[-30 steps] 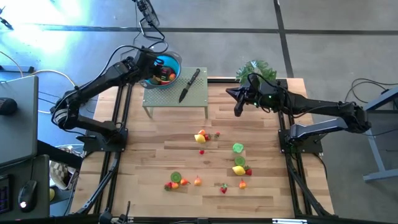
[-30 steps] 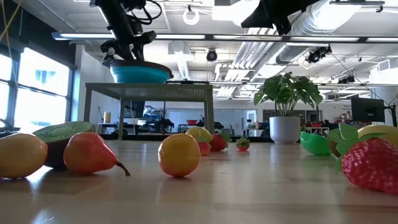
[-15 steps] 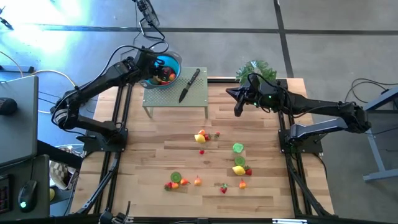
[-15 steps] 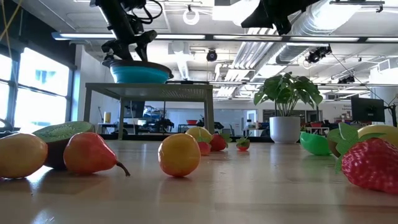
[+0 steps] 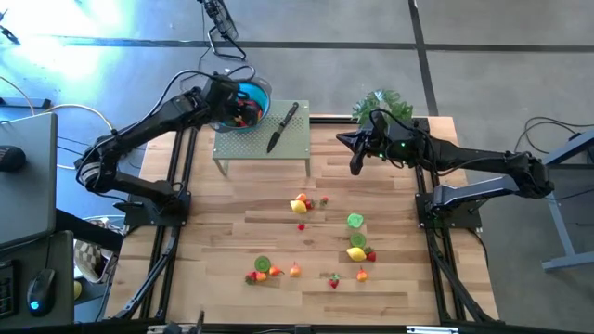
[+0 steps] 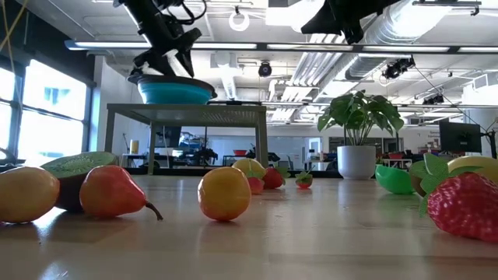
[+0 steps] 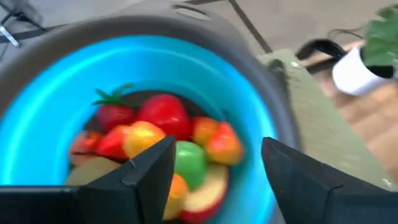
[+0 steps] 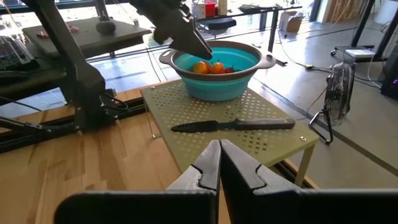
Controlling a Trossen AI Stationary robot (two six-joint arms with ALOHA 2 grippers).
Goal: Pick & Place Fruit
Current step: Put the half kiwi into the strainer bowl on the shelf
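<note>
Left gripper: above the blue bowl, fingers spread, nothing between them; the bowl is at about 11 o'clock on the high view, on the green perforated stand.
Right gripper: fingers pressed together, empty, hovering near 1 o'clock beside the potted plant.
Key relation: the loose fruit lies on the wooden table toward 6 o'clock from both grippers; the strawberry and lemon cluster looks nearer the right arm, the kiwi half group nearer the left.
Bowl contents: a heap of red, orange and green pieces.
Materials: glossy hard plastic fruit, mostly rounded, likely to roll; smooth silicone-looking bowl.
Knife: long axis runs 1 to 7 o'clock on the stand.
</note>
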